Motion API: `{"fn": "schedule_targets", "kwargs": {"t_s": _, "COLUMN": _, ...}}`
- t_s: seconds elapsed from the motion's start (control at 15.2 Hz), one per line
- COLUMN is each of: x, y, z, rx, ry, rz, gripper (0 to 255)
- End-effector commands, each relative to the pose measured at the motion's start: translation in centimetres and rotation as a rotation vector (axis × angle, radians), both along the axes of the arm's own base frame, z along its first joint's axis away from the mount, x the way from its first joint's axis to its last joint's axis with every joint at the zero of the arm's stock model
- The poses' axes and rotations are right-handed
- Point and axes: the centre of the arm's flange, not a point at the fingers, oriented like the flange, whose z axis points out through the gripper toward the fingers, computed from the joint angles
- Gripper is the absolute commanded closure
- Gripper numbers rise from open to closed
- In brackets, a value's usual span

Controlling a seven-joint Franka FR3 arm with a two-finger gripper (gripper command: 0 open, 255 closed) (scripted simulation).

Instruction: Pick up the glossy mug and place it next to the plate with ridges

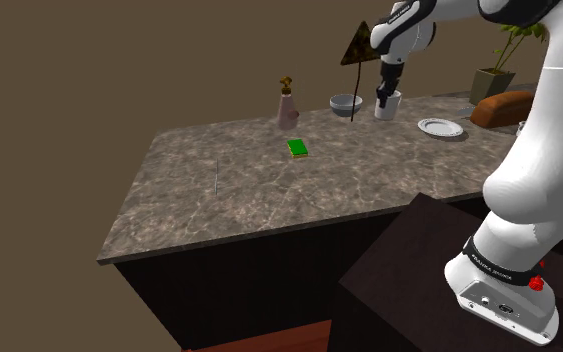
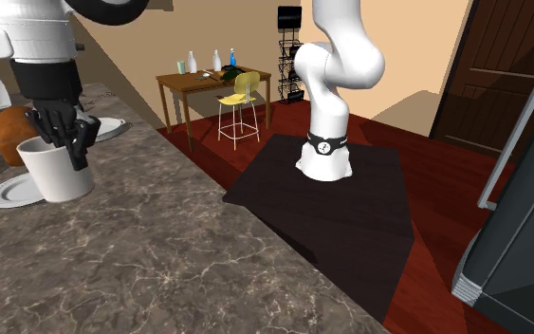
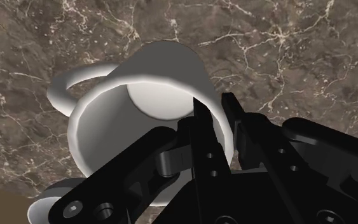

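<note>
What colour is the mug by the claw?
The mug is white; the wrist view shows it best.

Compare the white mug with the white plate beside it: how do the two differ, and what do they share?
The mug is tall, with a handle; the plate is flat and low, with none. The gripper clasps the mug's rim, one finger inside; the plate is untouched. Both are white and round.

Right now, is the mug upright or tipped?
Upright: in the second exterior view the mug stands mouth up, walls vertical; the wrist view looks down into it, the gripper clasping its rim.
</note>
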Motion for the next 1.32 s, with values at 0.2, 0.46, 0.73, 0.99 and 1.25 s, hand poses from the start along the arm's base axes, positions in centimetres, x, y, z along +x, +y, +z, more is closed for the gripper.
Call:
{"fn": "schedule_targets", "kwargs": {"t_s": 0.2, "x": -1.4, "y": -6.6, "z": 0.1, "rx": 0.0, "ry": 0.0, "rz": 0.002, "gripper": 255}}
{"fn": "schedule_targets", "kwargs": {"t_s": 0.46, "x": -2.6, "y": -11.8, "z": 0.1, "rx": 0.0, "ry": 0.0, "rz": 0.002, "gripper": 255}}
{"fn": "schedule_targets", "kwargs": {"t_s": 0.73, "x": -3.7, "y": -16.9, "z": 0.2, "rx": 0.0, "ry": 0.0, "rz": 0.002, "gripper": 255}}
{"fn": "schedule_targets", "kwargs": {"t_s": 0.99, "x": -4.9, "y": -22.1, "z": 0.2, "rx": 0.0, "ry": 0.0, "rz": 0.002, "gripper": 255}}
{"fn": "schedule_targets", "kwargs": {"t_s": 1.25, "x": -5.2, "y": -23.7, "z": -0.9, "rx": 0.0, "ry": 0.0, "rz": 0.002, "gripper": 255}}
